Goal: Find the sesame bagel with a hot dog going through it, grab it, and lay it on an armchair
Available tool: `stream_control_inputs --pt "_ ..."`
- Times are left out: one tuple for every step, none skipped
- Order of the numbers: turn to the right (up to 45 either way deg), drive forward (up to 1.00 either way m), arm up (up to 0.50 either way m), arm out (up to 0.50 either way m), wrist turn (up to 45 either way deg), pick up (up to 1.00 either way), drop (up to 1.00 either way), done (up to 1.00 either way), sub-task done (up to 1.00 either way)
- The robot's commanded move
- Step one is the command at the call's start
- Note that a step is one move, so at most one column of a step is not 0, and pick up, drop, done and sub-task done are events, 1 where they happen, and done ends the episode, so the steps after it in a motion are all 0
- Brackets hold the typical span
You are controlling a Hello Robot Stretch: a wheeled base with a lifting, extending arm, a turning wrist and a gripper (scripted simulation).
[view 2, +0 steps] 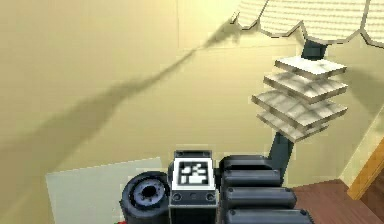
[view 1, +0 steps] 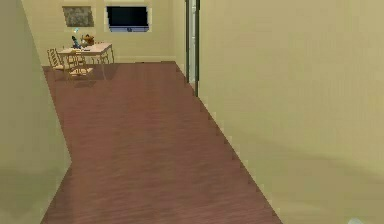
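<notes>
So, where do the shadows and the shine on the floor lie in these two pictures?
Forward view: a pale sheen runs along the wooden floor of the hallway; the right-hand wall dims toward the bottom. Arm side view: a long grey shadow slants across the yellow wall up toward the scalloped lampshade.

The wooden floor runs open between yellow walls as far as the table and chairs at the far end. In the arm side view, a side wall and a tiered floor lamp stand near.
</notes>
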Motion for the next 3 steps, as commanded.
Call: stream_control_inputs --pt "0.0 0.00 0.00 0.22 0.0 0.00 0.00 0.00 0.00" --pt "0.0 0.00 0.00 0.00 39.0 0.00 0.00 0.00 0.00" --pt "0.0 0.00 -0.50 0.00 0.0 0.00 0.00 0.00 0.00"
